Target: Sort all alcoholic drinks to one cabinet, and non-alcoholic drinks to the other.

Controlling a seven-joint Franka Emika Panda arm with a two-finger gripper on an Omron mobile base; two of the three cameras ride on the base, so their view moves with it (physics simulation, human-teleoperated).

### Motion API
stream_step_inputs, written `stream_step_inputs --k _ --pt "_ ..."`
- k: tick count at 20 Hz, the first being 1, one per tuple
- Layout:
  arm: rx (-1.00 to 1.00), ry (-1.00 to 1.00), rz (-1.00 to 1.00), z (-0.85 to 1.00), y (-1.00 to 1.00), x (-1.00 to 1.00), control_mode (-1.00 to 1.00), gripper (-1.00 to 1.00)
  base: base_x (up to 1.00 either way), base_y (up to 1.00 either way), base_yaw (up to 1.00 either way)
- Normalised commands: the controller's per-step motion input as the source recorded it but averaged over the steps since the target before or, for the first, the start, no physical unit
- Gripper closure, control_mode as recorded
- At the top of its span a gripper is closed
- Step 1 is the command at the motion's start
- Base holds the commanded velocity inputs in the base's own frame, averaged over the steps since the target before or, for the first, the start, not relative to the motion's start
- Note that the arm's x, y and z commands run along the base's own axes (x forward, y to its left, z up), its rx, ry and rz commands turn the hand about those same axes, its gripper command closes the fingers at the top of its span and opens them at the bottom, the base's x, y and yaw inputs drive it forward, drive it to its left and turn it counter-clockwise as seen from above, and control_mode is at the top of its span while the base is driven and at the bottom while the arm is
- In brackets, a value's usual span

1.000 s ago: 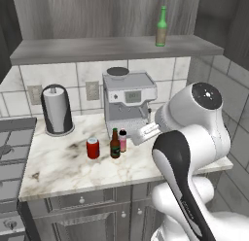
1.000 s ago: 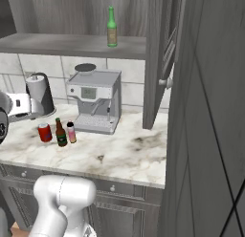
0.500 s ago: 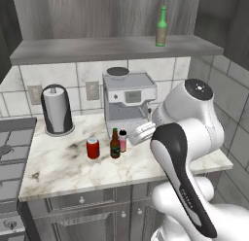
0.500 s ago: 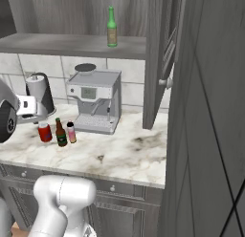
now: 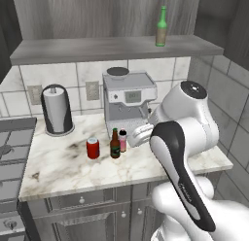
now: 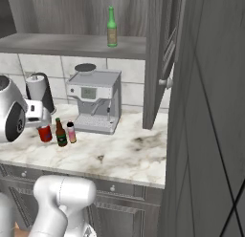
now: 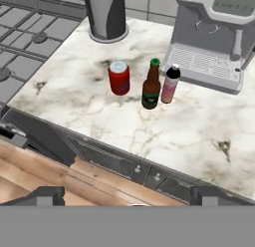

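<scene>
While its two dark fingertips stand spread wide apart with nothing between them, the gripper (image 7: 124, 193) hovers above the near edge of the marble counter (image 7: 189, 136). Farther along the counter, a red soda can (image 7: 119, 77), a dark brown beer bottle (image 7: 151, 86) with a dark green label and a small pink bottle (image 7: 170, 84) with a black cap stand close together in a row, just in front of a grey espresso machine (image 5: 127, 102). No label writing is legible. High up, a green beer bottle (image 5: 161, 27) stands upright on the grey cabinet shelf (image 5: 97, 46).
</scene>
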Motion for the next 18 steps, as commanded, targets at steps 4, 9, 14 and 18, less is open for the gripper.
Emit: stream_step_inputs --k 4,9,14,18 --pt "0.02 0.0 -0.02 -0.14 0.02 0.13 -1.0 -1.0 0.0 0.0 0.0" --pt "0.01 0.0 -0.06 -0.09 0.06 0.16 -1.0 -1.0 0.0 0.0 0.0" --pt "0.0 0.0 -0.08 -0.05 0.03 0.17 -1.0 -1.0 0.0 0.0 0.0" --pt "0.0 0.0 -0.1 -0.08 0.01 0.27 -1.0 -1.0 0.0 0.0 0.0"
